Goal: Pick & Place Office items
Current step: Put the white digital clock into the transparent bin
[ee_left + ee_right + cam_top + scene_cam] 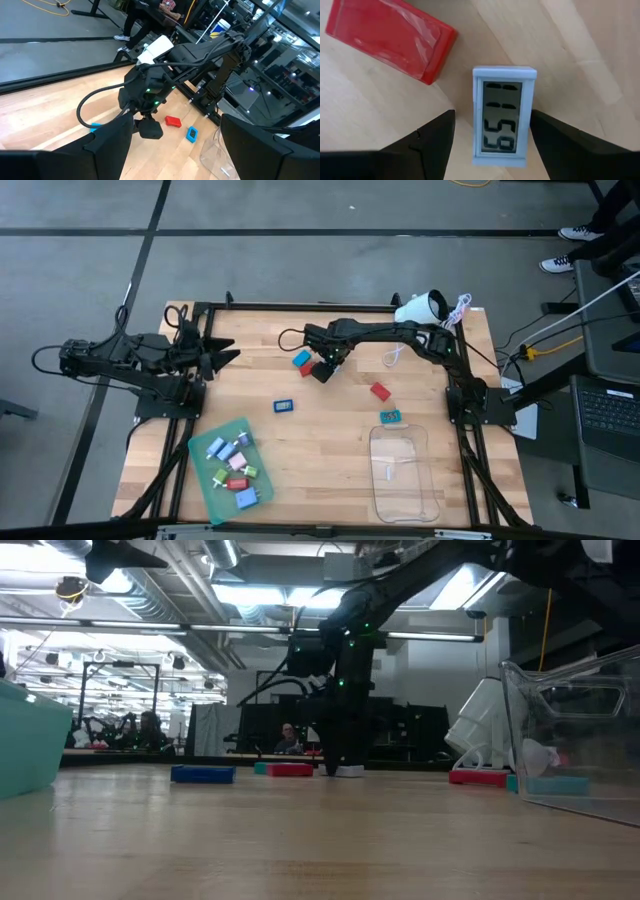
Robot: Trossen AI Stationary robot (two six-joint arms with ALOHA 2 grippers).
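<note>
My right gripper (322, 371) (492, 135) points down over the table's far middle, open. A small light blue clock with a grey display (503, 116) lies flat on the wood between its fingers, which stand on either side of it; I see no touch. A red piece (390, 37) lies just beside it, with a blue one (301, 359) close by. More office items lie loose: blue (284, 406), red (380, 391), teal (390, 416). My left gripper (225, 358) (175, 150) waits open above the table's far left.
A green tray (205, 480) at the near left holds several small pieces. A clear tray (378, 480) stands at the near right. A white rounded device with a cord (422, 307) sits at the far right corner. People show in the room behind.
</note>
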